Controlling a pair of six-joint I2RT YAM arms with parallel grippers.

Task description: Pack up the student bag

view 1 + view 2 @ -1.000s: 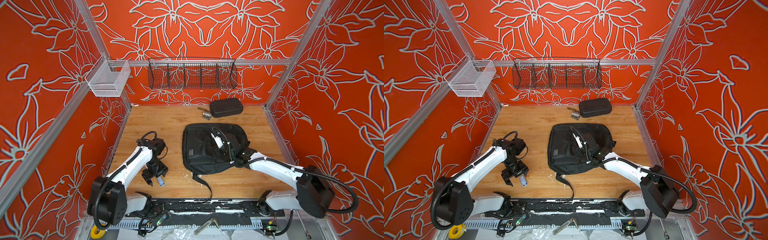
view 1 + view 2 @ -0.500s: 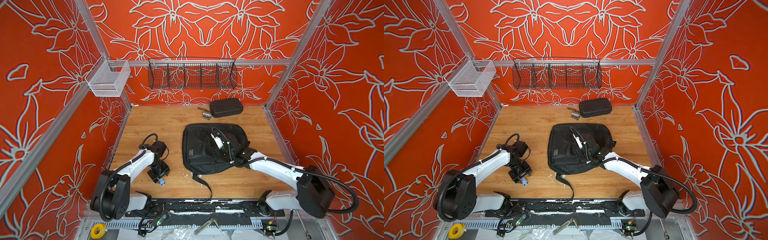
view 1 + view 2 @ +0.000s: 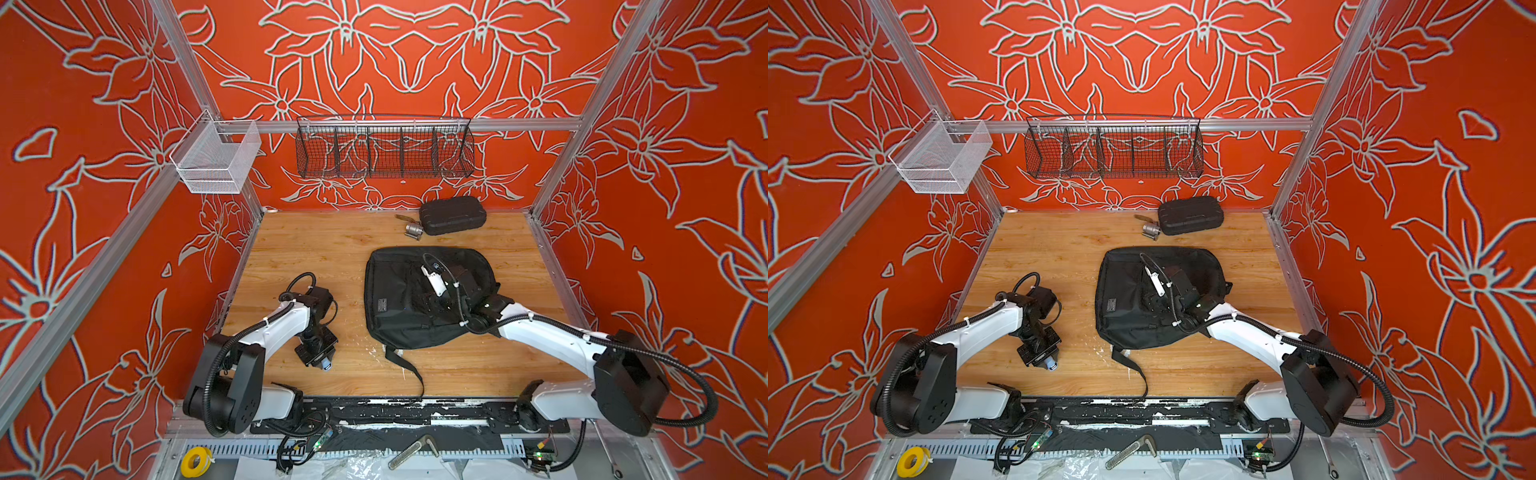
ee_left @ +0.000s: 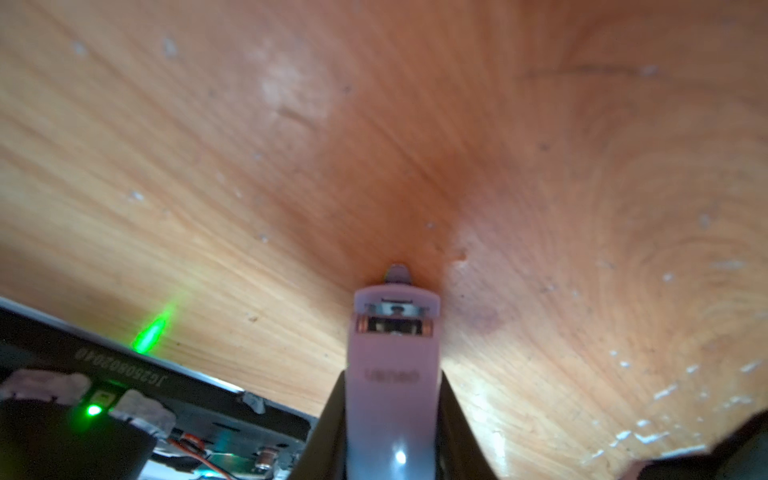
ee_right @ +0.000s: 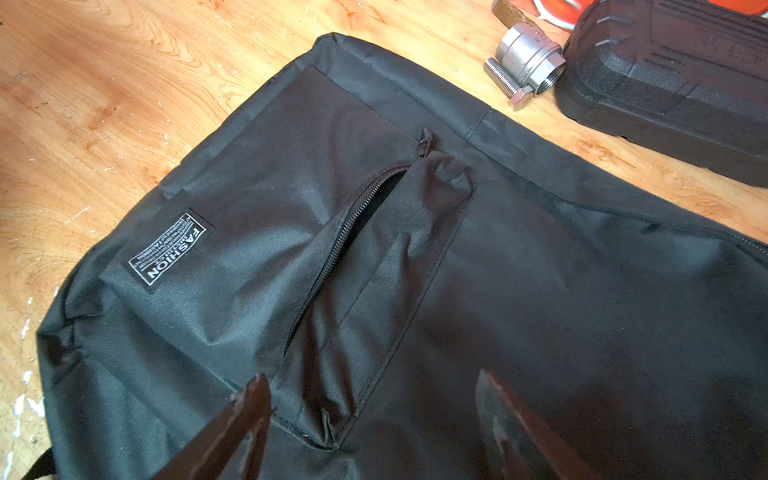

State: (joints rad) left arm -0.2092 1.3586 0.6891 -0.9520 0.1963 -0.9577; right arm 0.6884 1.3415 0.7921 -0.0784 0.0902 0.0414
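- Backpack [image 3: 399, 307]: I see it flat mid-table, front pocket unzipped.
- Left gripper [image 4: 394, 415]: I see it clamped on a pale stapler-like gadget [image 4: 392, 353].
- Right gripper [image 5: 374, 419]: jaws apart over the pocket.

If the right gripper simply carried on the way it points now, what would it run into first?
Most likely the student bag itself: the right gripper, jaws open, points down at the fabric by the partly unzipped front pocket. How far above the fabric it hangs is unclear.

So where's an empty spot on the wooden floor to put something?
Bare wood lies between the soft black fabric backpack and the left wall, and behind it on the left. It's crowded by the black hard-shell case and metal pipe fitting.
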